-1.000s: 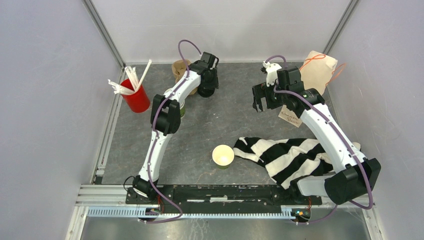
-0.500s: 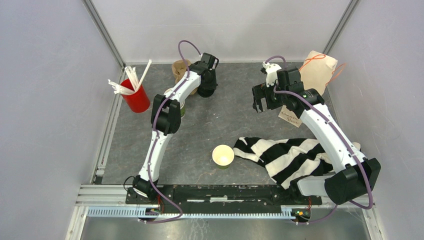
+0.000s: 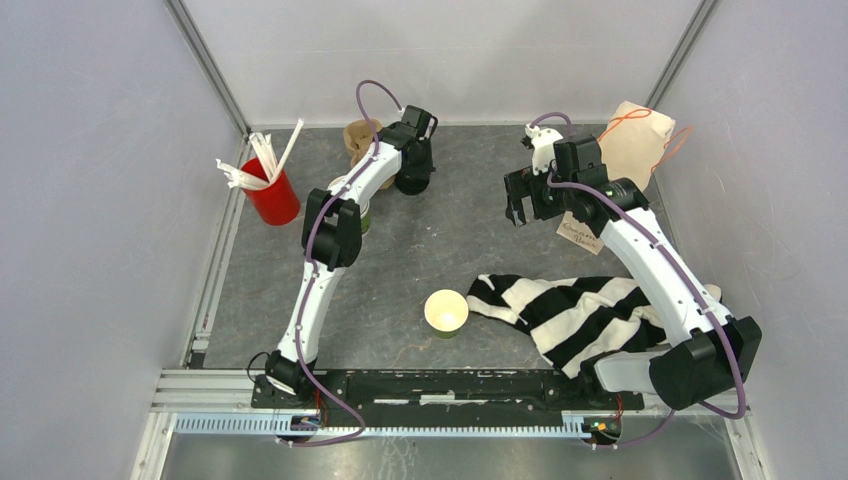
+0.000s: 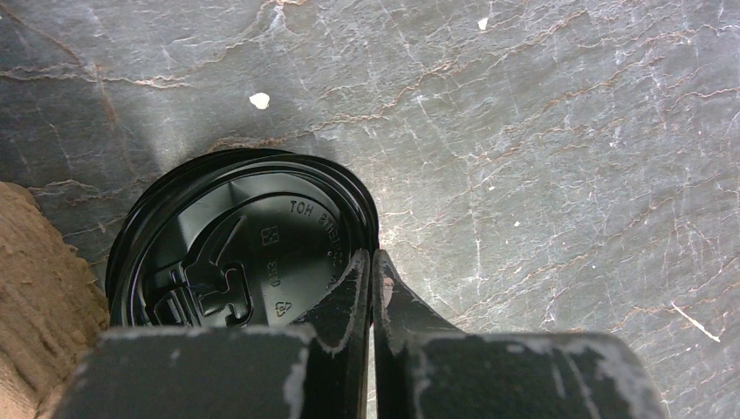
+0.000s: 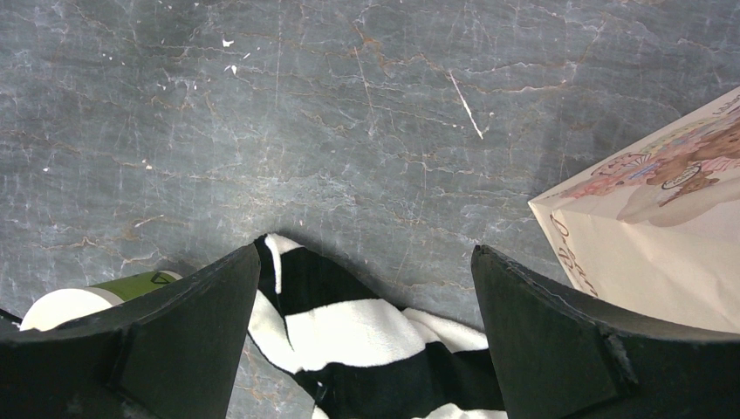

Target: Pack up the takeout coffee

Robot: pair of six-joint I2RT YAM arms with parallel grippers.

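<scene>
Black plastic is the matter in hand. At the far side of the worktop [image 3: 450, 250] the left gripper [image 3: 414, 172] sits just beside the moulded-pulp carrier [image 3: 360, 138]. Its wrist view shows the jaws pressed together, tips at the rim of a black lid [image 4: 244, 253] lying flat. I cannot tell whether any sliver of rim is caught between them. Above mid-worktop the right gripper [image 3: 517, 207] hangs with jaws spread wide, holding nothing.

Task items:
- One green cup [image 3: 446, 312] stands open near the front edge, just beside the striped cloth [image 3: 580, 310].
- A second green cup [image 3: 364, 216] is half hidden under the left arm. Its cream rim shows, so it is probably uncapped too.
- At least two lids are seen, stacked together.

Judgement: this is the lidding step, barely begun, with nothing packed. The next move calls for a sure hold on that thin rim: part the jaws, straddle the edge, close. Then lift one lid, carry it to an open cup and seat it level.

Surroundings:
- Pale walls stand on three sides, with aluminium rails in the corners.
- The worktop is dark grey, stone-patterned and veined.
- A paper bag [image 3: 635, 140] sits far right and a red cup of straws [image 3: 272, 197] far left.
- A few white specks [image 4: 258, 100] lie near the lids.
</scene>
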